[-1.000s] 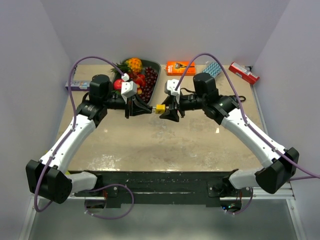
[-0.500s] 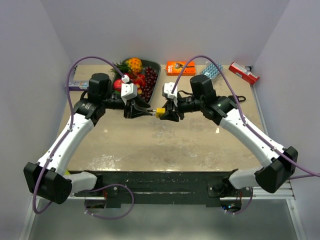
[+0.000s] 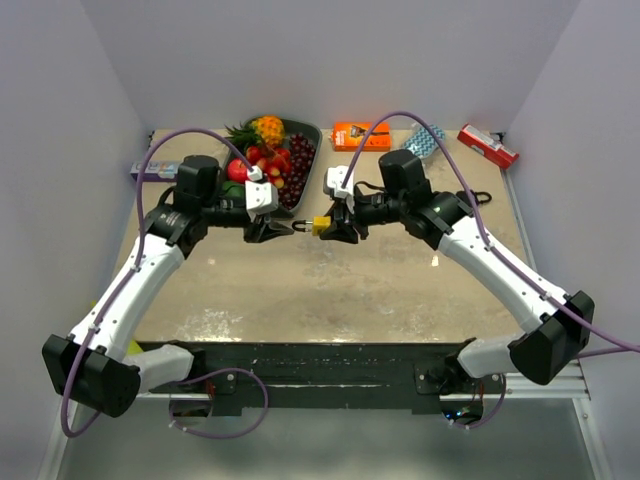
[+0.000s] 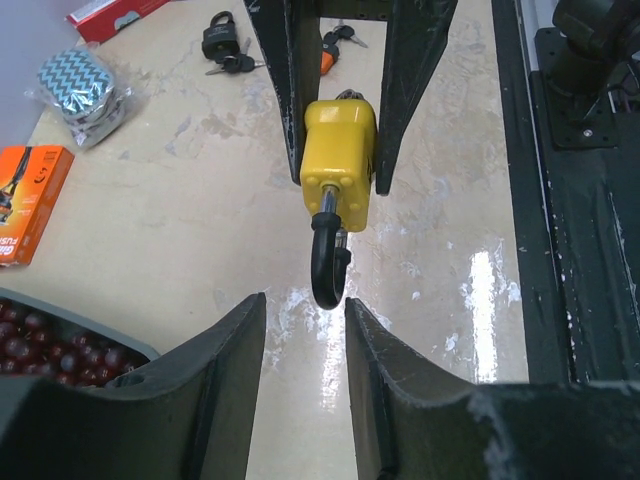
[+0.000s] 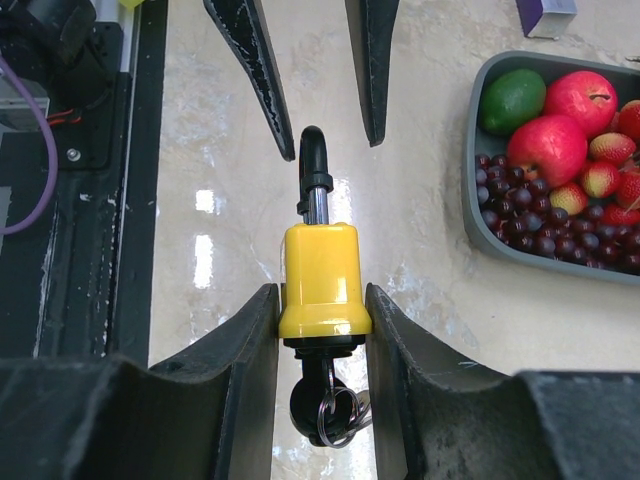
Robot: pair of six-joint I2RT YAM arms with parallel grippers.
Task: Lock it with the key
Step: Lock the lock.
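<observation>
A yellow padlock (image 3: 320,223) is held level above the table's middle. My right gripper (image 3: 336,228) is shut on its body (image 5: 322,280). The black key (image 5: 326,405) with its ring sticks out of the lock's rear end, between my right fingers. The black shackle (image 5: 312,165) points at my left gripper and shows a bare metal shank. My left gripper (image 3: 282,228) is open and empty. In the left wrist view its tips (image 4: 305,312) stand just short of the shackle (image 4: 328,265), one on each side, not touching the padlock (image 4: 338,165).
A grey tray (image 3: 316,137) of fruit stands at the back, close behind the left gripper, and shows in the right wrist view (image 5: 480,232). An orange box (image 3: 358,133), a patterned packet (image 3: 425,139) and a red box (image 3: 488,146) lie at the back. A second padlock with keys (image 4: 222,42) lies at the right.
My left gripper has turned at the wrist and drawn back a little to the left, away from the shackle. My right gripper with the padlock has sunk slightly.
</observation>
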